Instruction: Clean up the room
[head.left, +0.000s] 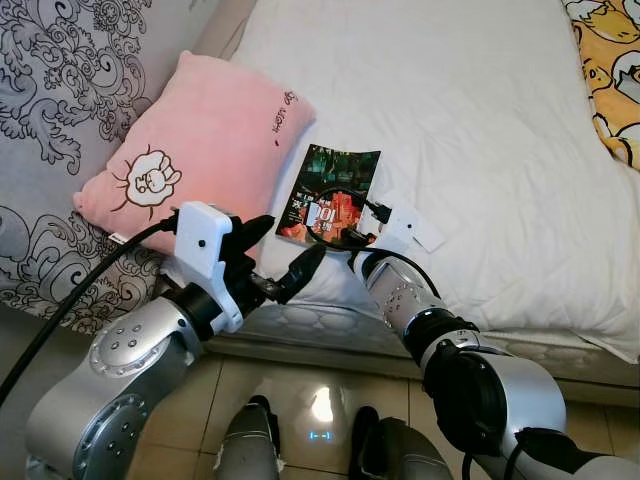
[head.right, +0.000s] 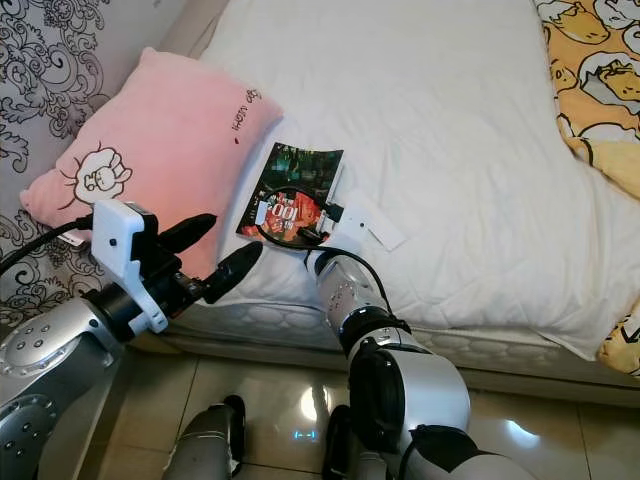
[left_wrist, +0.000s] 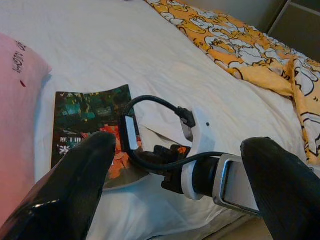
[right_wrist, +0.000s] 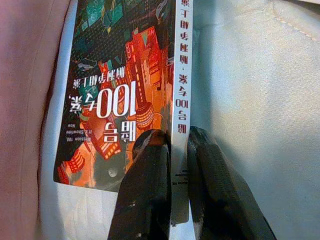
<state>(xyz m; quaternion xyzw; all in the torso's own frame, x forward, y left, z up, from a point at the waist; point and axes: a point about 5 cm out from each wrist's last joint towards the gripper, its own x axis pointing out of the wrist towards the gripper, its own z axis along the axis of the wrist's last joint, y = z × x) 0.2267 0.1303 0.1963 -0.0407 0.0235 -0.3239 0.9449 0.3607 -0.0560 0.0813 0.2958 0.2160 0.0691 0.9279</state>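
A paperback book (head.left: 332, 180) with a dark green and orange cover lies flat on the white bed sheet (head.left: 460, 100), near the bed's front edge. My right gripper (right_wrist: 177, 137) is shut on the book's near edge at the white spine, with one black finger (right_wrist: 147, 190) on the cover side and the other on the sheet side. From the head views the right wrist (head.left: 410, 228) sits just right of the book. My left gripper (head.left: 283, 250) hangs open over the mattress edge, left of the book and below the pink pillow (head.left: 210, 130); its fingers (left_wrist: 70, 195) hold nothing.
The pink pillow lies just off the book's left side. A yellow cartoon-print blanket (head.left: 612, 70) lies at the bed's far right. A grey patterned cover (head.left: 50, 90) fills the left. Tiled floor (head.left: 320, 405) and my feet show below the mattress edge (head.left: 330, 325).
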